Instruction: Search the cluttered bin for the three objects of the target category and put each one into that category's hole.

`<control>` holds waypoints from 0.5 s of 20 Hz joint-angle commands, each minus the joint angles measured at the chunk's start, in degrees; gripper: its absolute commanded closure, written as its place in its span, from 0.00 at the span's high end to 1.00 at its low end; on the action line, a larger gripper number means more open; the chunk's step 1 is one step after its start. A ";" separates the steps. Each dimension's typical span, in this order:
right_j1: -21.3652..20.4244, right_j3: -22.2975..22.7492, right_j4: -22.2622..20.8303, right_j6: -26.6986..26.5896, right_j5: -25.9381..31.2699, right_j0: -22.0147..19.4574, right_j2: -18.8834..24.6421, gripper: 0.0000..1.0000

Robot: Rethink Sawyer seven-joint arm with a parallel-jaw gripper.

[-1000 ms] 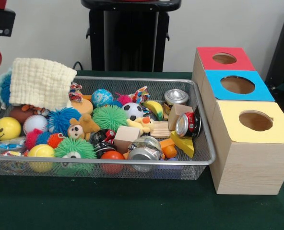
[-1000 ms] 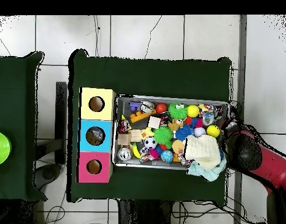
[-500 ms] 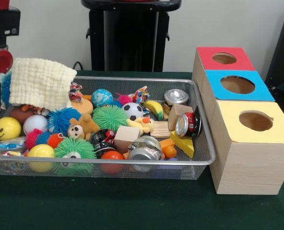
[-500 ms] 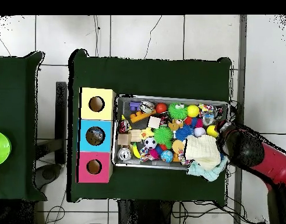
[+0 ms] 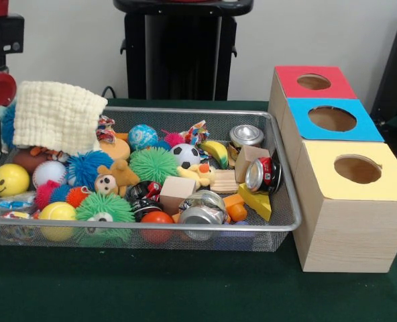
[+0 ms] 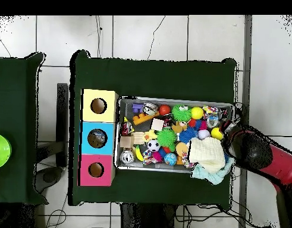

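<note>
Arm (image 6: 255, 153) beside the crowded bin (image 5: 279, 201); jaws' state cannot be told.
Descending blind risks snagging the cloth (image 5: 58, 115) or mesh rim.

Mesh bin (image 5: 282, 201) packed with toys, balls, cans. Right of it, touching: box row, red (image 5: 314, 81), blue (image 5: 332, 119), yellow (image 5: 357, 169) holes up.

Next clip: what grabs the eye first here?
The wire-mesh bin crammed with bright toys, a cream knitted cloth draped over its left end in the front view. To its right stand three wooden boxes with holes, topped red, blue and yellow.
</note>
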 commanded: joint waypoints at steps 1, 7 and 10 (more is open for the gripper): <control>2.52 4.88 -6.62 -13.44 3.45 -1.78 9.49 1.00; 0.65 5.92 -10.82 -11.32 2.83 -0.43 10.09 1.00; -1.22 7.15 -12.17 -7.94 1.84 2.01 8.45 1.00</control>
